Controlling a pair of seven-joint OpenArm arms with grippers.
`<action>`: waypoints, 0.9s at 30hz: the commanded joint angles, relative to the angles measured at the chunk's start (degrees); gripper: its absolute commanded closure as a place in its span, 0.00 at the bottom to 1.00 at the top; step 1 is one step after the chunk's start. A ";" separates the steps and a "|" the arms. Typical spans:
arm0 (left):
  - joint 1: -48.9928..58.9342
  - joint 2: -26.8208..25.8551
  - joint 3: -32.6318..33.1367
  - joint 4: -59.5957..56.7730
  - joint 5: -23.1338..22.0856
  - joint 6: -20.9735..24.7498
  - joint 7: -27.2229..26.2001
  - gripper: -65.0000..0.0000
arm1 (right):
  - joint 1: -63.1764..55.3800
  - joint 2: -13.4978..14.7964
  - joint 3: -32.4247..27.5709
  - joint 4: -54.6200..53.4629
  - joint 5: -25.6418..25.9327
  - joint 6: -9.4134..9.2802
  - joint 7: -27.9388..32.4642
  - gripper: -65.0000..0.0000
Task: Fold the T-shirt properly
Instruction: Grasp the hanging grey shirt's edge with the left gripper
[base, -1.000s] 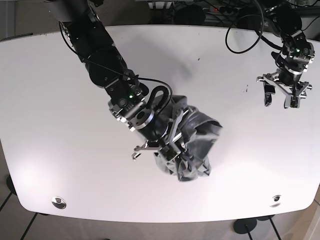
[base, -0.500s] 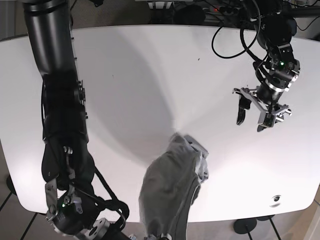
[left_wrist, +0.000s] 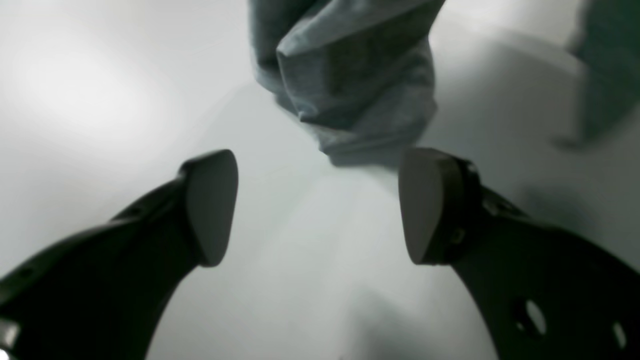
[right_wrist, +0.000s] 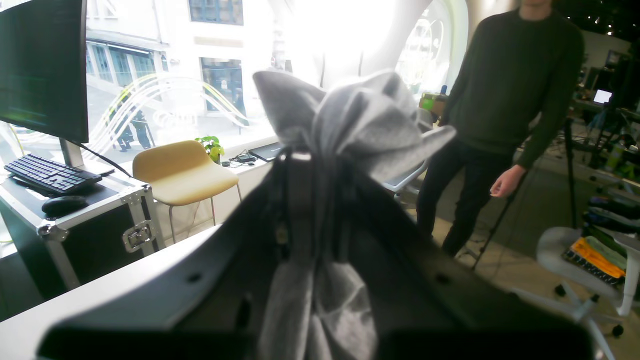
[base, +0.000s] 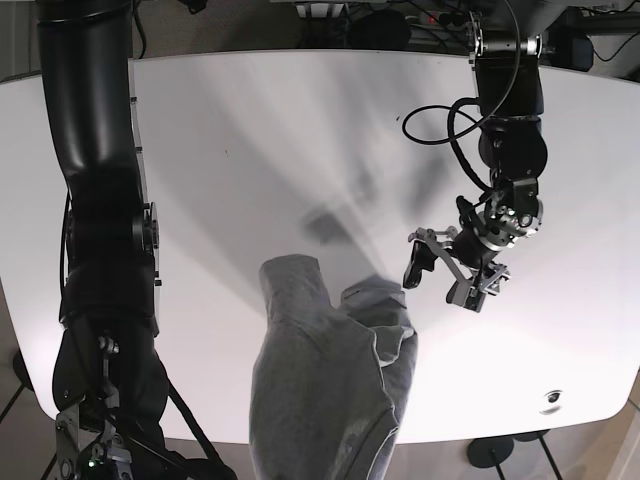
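Observation:
The grey T-shirt (base: 320, 390) hangs bunched in the air over the white table (base: 230, 150), and its lower end reaches toward the table's middle. My right gripper (right_wrist: 312, 165) is shut on a bunch of the shirt (right_wrist: 350, 115) and holds it high. In the base view this gripper is below the frame and only its arm (base: 100, 250) shows. My left gripper (base: 447, 275) is open and empty, low over the table just right of the shirt's hanging end. In the left wrist view the shirt (left_wrist: 350, 70) hangs just beyond the open left gripper (left_wrist: 320, 205).
A person (right_wrist: 500, 90) stands beyond the table's edge. A yellow chair (right_wrist: 180, 172), a monitor (right_wrist: 42, 65) and a keyboard (right_wrist: 47, 172) on a case are off the table. A black cable (base: 450, 120) loops along my left arm.
My right arm has lifted the shirt higher, so more of it hangs in view. My left gripper has moved left and down toward the shirt's hanging end and stays open.

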 joint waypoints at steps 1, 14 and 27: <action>-3.85 -0.88 1.68 -3.48 -0.95 2.08 -3.97 0.27 | 1.86 0.00 0.45 0.56 0.43 0.16 2.43 0.97; -17.57 6.06 9.33 -35.48 -0.95 2.26 -16.01 0.27 | 1.60 1.58 0.45 0.83 0.70 0.16 2.43 0.97; -23.63 7.30 17.77 -50.43 -0.78 9.82 -23.13 0.92 | -0.95 2.73 4.06 1.00 0.87 0.25 2.60 0.97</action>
